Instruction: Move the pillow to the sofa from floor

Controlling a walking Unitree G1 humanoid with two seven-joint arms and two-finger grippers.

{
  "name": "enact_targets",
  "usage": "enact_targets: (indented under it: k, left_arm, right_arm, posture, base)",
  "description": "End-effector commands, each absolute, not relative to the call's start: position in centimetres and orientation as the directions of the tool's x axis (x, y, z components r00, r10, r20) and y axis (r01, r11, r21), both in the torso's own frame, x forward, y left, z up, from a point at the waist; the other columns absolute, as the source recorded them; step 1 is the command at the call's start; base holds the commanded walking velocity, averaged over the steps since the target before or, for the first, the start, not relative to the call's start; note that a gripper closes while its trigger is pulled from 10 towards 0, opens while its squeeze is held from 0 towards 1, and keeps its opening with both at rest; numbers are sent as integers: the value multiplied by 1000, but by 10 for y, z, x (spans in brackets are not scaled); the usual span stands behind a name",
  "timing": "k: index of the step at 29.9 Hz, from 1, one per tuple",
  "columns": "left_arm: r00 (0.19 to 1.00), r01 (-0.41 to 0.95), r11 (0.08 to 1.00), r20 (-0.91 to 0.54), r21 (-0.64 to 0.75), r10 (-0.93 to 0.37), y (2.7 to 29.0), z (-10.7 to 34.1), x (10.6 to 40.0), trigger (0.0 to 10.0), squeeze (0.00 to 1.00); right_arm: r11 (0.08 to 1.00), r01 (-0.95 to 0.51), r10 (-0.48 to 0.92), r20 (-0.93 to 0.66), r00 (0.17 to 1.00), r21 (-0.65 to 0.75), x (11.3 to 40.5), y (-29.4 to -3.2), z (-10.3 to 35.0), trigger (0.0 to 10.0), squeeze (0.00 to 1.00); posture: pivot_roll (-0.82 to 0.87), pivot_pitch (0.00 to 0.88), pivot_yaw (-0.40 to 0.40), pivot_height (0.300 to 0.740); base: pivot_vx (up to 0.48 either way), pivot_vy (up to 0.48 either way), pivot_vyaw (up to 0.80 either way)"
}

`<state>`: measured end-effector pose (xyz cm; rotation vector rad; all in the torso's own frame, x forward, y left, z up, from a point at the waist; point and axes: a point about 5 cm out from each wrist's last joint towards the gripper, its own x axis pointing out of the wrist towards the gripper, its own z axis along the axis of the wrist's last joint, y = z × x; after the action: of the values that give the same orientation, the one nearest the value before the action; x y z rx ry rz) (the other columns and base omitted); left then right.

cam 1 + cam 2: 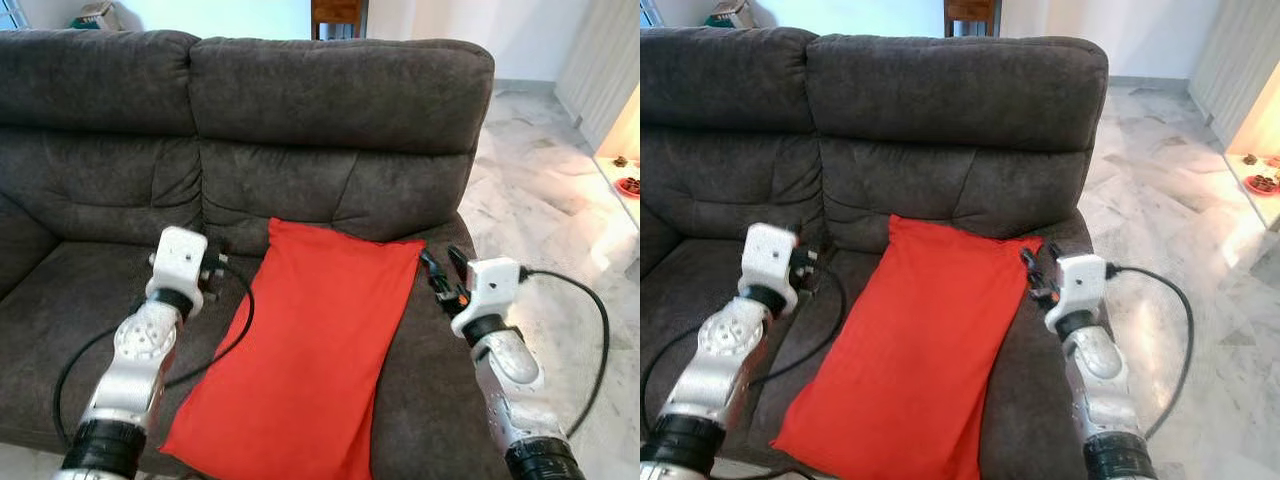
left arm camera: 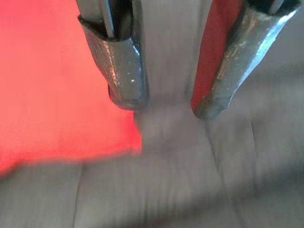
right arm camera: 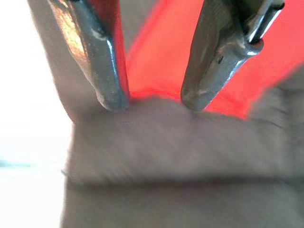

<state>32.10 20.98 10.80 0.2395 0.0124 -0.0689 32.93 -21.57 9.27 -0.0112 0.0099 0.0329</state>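
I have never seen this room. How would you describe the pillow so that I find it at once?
Look at the dark grey sofa that spans the room. On its right seat cushion lies the pillow, a long flat rectangle reaching from the backrest to the seat's front edge, between the left gripper and the right gripper. It is the only bright red thing on the grey fabric.

My two arms are silver metal with small round holes, and each ends in a black ring near the elbow. Each wrist carries a white box, and a black cable loops out from it. My left gripper [image 2: 166, 102] and my right gripper [image 3: 154, 102] have long dark fingers [image 2: 124, 66] with a worn, shiny surface. Beside my right gripper's fingers I see small orange parts.
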Motion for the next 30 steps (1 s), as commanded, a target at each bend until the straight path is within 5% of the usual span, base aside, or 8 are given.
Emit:
enact_targets:
  k: [1,6,7,13,18,30]
  left_arm:
    - [989,57,973,-143,225,-24,222,75,307,10000,0]
    - [954,61,966,-298,251,17,233,36,285,10000,0]
    - [915,49,967,-400,251,58,239,10,267,10000,0]
    - [834,112,958,-549,264,54,235,-25,238,10000,0]
    - [685,180,953,-727,242,55,233,-60,200,10000,0]
    - [597,170,973,-802,158,26,196,-79,190,10000,0]
  right_arm:
    - [994,110,-107,-125,986,17,310,-239,62,10000,0]
    - [949,313,-291,-277,916,36,275,-267,24,10000,0]
    - [921,390,-355,-391,849,10,246,-278,-4,10000,0]
    - [900,435,-382,-511,770,-18,214,-282,-30,10000,0]
    - [855,516,-420,-650,633,-50,177,-284,-57,10000,0]
    - [909,411,-288,-809,512,-64,141,-259,-85,10000,0]
  posture:
    - [31,58,55,740]
    - [31,27,64,740]
    - [39,0,66,740]
    - [24,0,67,740]
    - [1,0,72,740]
    - [-31,0,19,740]
  base:
    - [0,0,0]
    - [0,0,0]
    - [0,0,0]
    - [0,0,0]
    - [0,0,0]
    - [0,0,0]
